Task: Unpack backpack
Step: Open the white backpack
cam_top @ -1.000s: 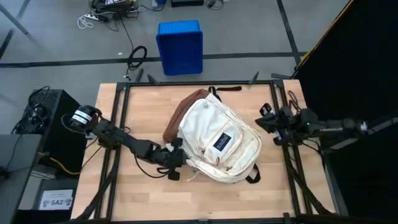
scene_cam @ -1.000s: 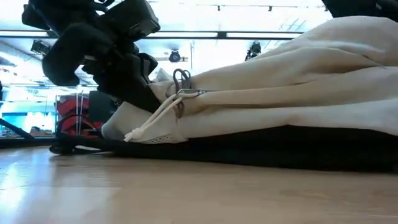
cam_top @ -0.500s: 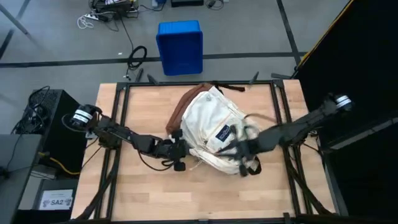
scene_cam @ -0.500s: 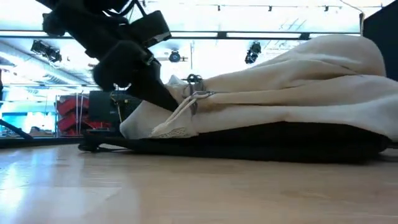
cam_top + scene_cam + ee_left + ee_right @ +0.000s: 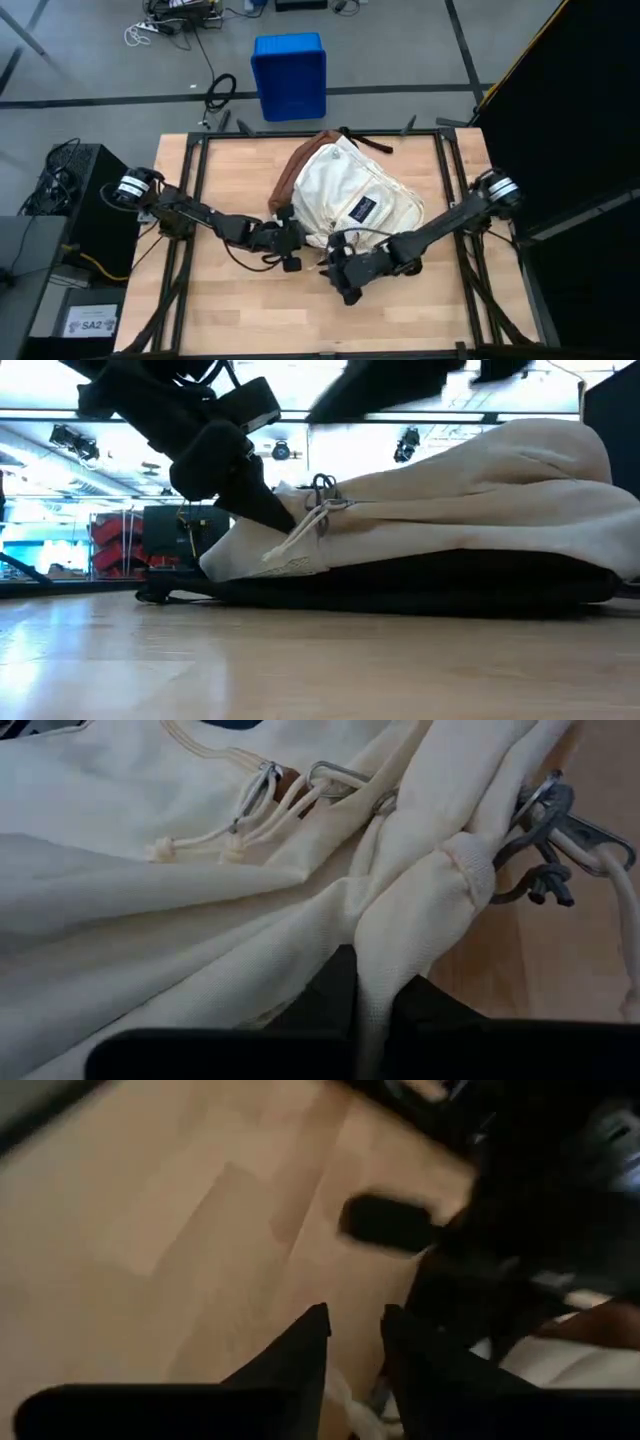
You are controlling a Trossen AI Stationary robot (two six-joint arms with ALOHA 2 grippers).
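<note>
The cream-white backpack (image 5: 352, 203) lies flat in the table's middle, brown base (image 5: 284, 182) toward the far left, logo patch (image 5: 362, 208) facing up. My left gripper (image 5: 295, 243) is at its near left corner, shut on a fold of fabric (image 5: 400, 935). Metal zipper pulls with pale cords (image 5: 548, 845) hang beside the fold. My right gripper (image 5: 340, 281) hovers just off the backpack's near edge, its fingers (image 5: 300, 1355) a little apart. A pale bit shows low between them; I cannot tell whether it touches. My left gripper pinches a bunched fold of the cream fabric (image 5: 385, 965) at the backpack's near left corner, next to the zipper pulls (image 5: 321, 488). The fingers (image 5: 262, 510) come from the table's left, slanting down. The corner is raised a little; the rest of the backpack lies on the table.
Black frame rails run along the table's left (image 5: 195, 200) and right (image 5: 452, 185) sides. A blue crate (image 5: 290, 75) stands on the floor beyond the far edge. Bare wood (image 5: 300, 320) lies between the backpack and the near edge.
My right arm has swung from the table's right edge across the backpack to its near edge. My left gripper has gone right and a little toward the far edge, still shut on the corner. The backpack has slid toward the far edge and bunched up.
</note>
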